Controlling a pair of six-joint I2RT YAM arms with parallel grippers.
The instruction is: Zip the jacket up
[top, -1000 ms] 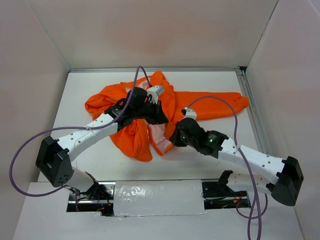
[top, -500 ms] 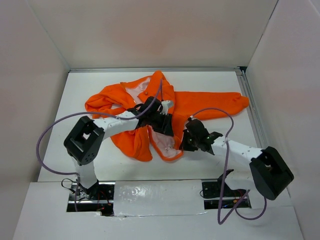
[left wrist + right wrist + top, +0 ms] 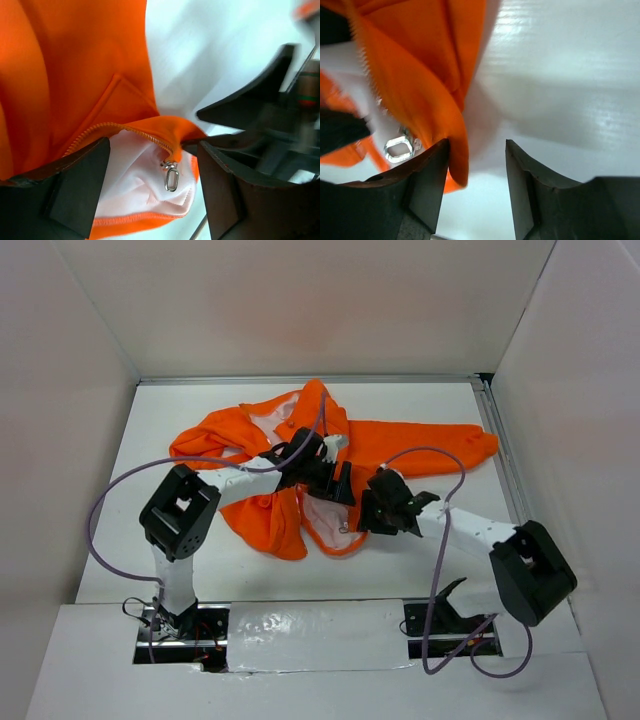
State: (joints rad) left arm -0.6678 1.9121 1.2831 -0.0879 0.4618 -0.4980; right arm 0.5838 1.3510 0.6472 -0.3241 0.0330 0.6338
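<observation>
The orange jacket (image 3: 410, 445) lies crumpled mid-table, its front parted and the pale lining (image 3: 318, 512) showing. My left gripper (image 3: 340, 485) hovers over the lower front, open. In the left wrist view its fingers (image 3: 75, 192) stand wide on either side of the lining (image 3: 135, 185), and the silver zipper pull (image 3: 171, 178) hangs at the end of the zipper teeth (image 3: 145, 136). My right gripper (image 3: 366, 514) is just right of it, open. The orange hem (image 3: 460, 165) rests against one of its fingers (image 3: 426, 186), and the pull (image 3: 399, 148) shows to the left.
White walls close in the white table (image 3: 200, 570) on three sides. A metal rail (image 3: 503, 455) runs along the right edge. Purple cables (image 3: 105, 502) loop from both arms. The jacket's long sleeve (image 3: 460, 445) stretches toward the right rail.
Both grippers have gone from shut to open, letting go of the fabric. Both arms moved down, and the jacket's lower front with the zipper pull lies about where it was.
</observation>
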